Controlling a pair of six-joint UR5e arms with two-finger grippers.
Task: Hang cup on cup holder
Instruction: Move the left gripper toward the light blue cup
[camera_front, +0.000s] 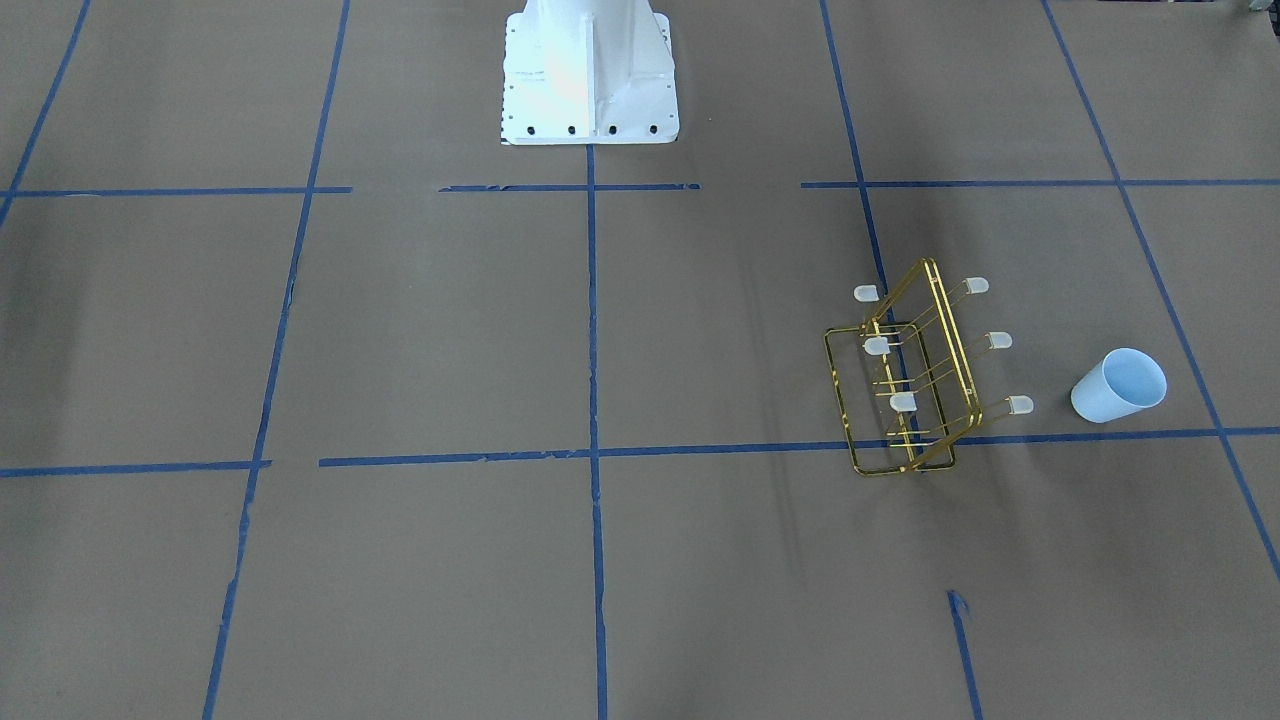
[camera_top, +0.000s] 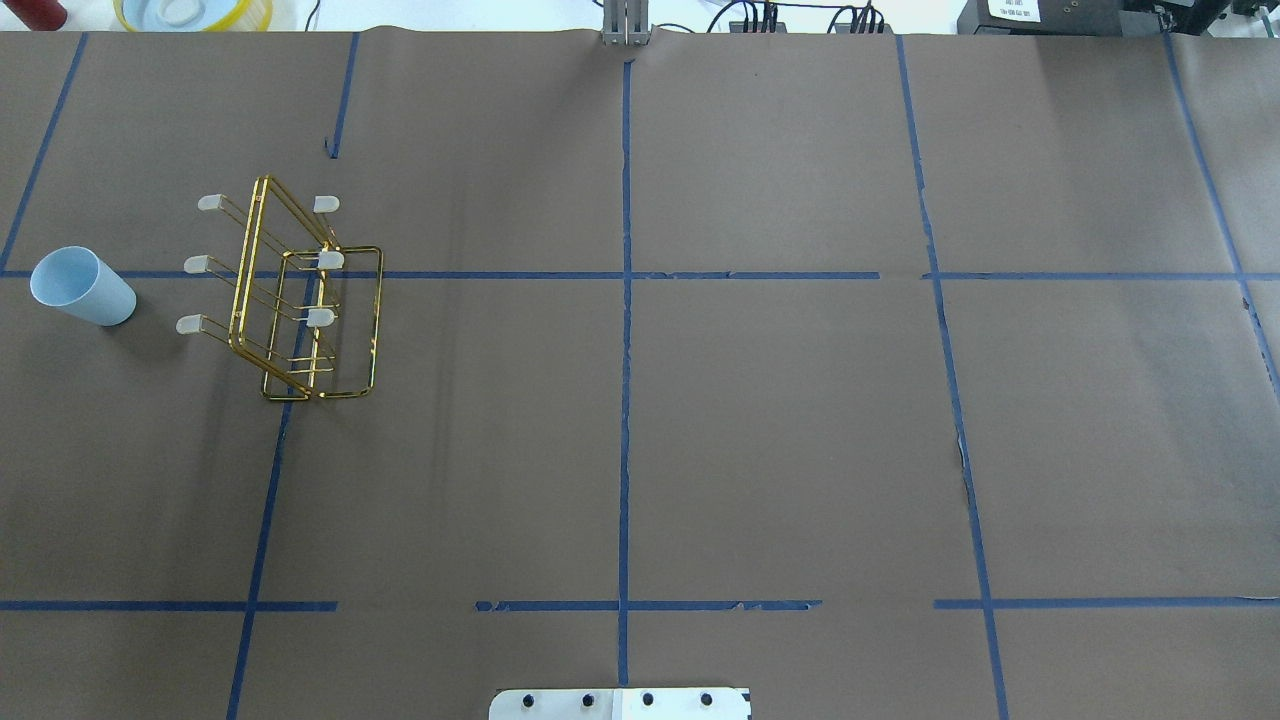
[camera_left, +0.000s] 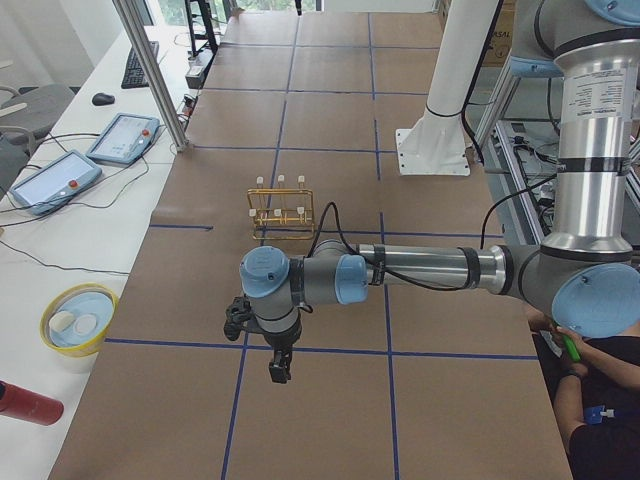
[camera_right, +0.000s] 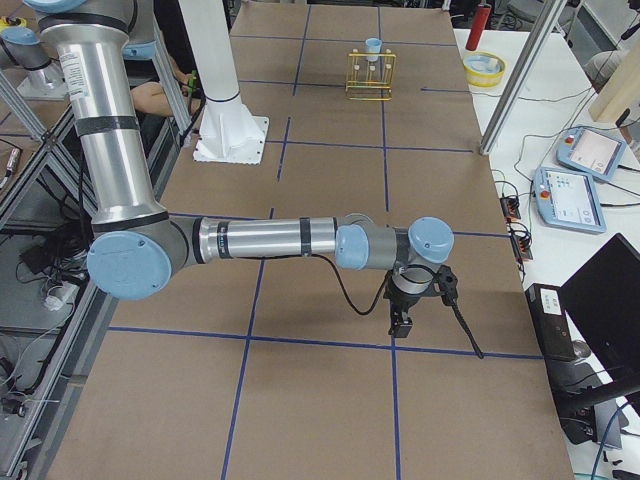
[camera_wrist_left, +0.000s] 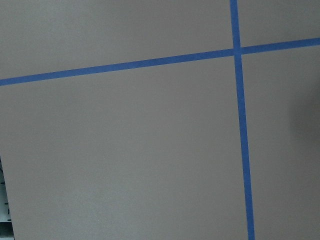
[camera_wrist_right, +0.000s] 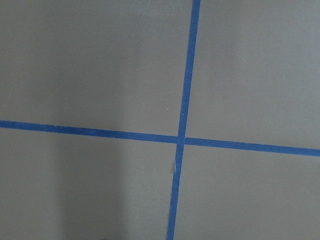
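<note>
The pale blue cup stands mouth up on the brown table, apart from the gold wire cup holder, on the side of it farther from the table's middle. Both show in the overhead view, cup and holder, on my left half. The holder's pegs carry nothing. My left gripper hangs over the table near its left end, and the arm hides the cup there. My right gripper hangs over the far right end. Neither gripper shows in the overhead, front or wrist views, so I cannot tell whether they are open or shut.
A white robot base stands at the table's middle rear. A yellow-rimmed bowl and a red object sit beyond the table's far edge, toward its left. Control pendants lie beyond the far edge. A person sits behind the robot.
</note>
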